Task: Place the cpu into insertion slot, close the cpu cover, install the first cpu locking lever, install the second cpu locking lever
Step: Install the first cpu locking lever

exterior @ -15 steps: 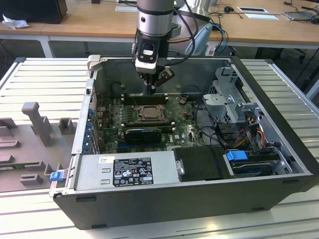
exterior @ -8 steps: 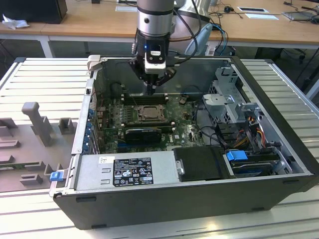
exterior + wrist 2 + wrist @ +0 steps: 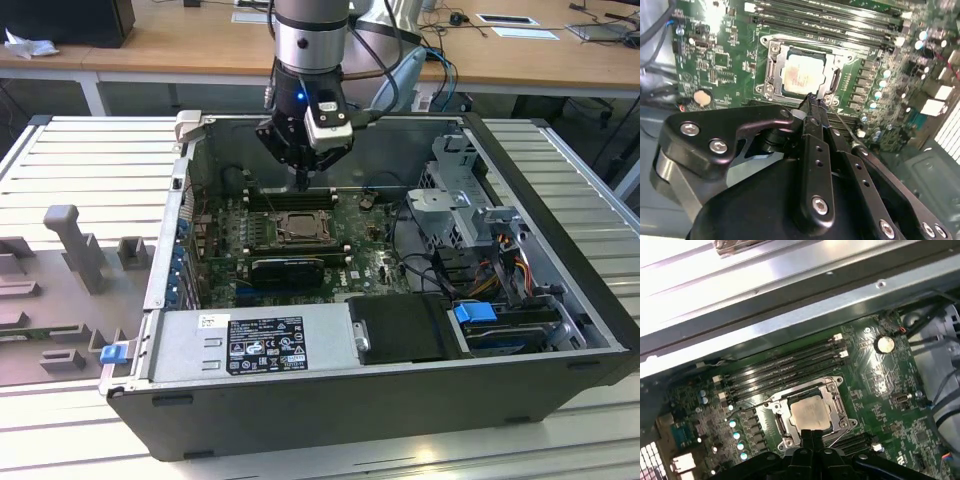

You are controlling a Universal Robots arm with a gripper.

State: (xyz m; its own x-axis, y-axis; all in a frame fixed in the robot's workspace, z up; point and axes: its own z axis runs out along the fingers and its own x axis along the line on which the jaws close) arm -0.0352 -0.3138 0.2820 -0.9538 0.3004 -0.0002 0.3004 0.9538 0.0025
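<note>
One chip, the cpu, already lies flat in the insertion slot on the green circuit board. Its pale face shows through the window of the cpu cover, which looks folded down around it. From these angles I cannot tell whether either locking lever is hooked under its catch.

The gripper hangs inside the open computer case, tip down. It sits just beside the socket's edge, between the two banks of memory slots. Its fingers are pressed together into one narrow point and carry nothing. In the exterior view that point is above the socket, apart from the board. In both wrist views it lines up with the frame's rim.

The risk here, as I judge it, is aim. That narrow tip has little margin. If it lands off the thin wire it could press on the cover, skid onto the chip's face, or scrape the small parts crowding the board. A lever pushed only part way may spring back. If the cover is not fully seated, force on it could load the chip unevenly against the contacts beneath.
</note>
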